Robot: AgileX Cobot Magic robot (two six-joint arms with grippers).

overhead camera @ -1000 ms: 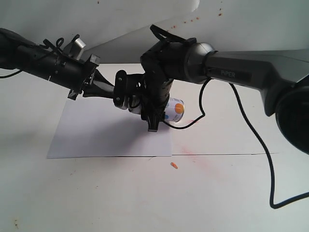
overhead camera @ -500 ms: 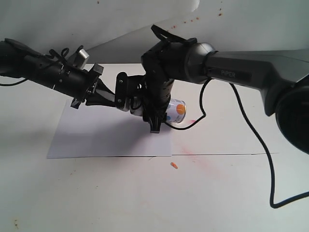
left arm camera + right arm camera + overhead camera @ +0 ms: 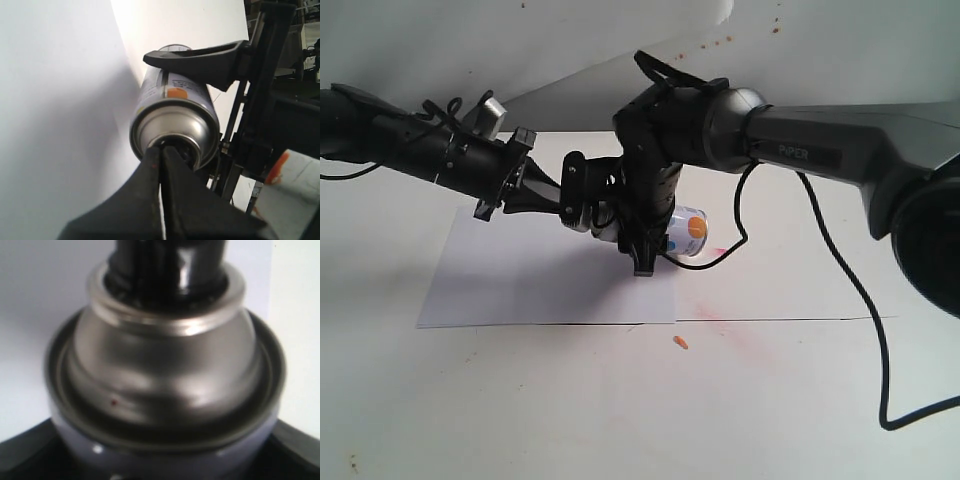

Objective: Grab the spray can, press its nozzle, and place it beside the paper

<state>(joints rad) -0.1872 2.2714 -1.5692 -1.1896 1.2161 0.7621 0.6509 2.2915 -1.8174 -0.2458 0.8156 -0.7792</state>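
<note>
Edging in, your left end effector (image 3: 161, 152), pinched together, now reaches the nozzle (image 3: 170, 260); right end effector (image 3: 648, 240) clamps the spray can (image 3: 175, 115).

Left gripper (image 3: 161, 161) fingers (image 3: 144, 192) together, right gripper (image 3: 642, 238) clamped.

In the exterior view the right claw (image 3: 645, 240) covers most of the spray can (image 3: 687, 229); only its dotted right end shows. The left claw (image 3: 161, 152), tips pressed together, hides most of the nozzle (image 3: 167, 257). The right wrist view cuts off the nozzle's top and blurs the can.
</note>
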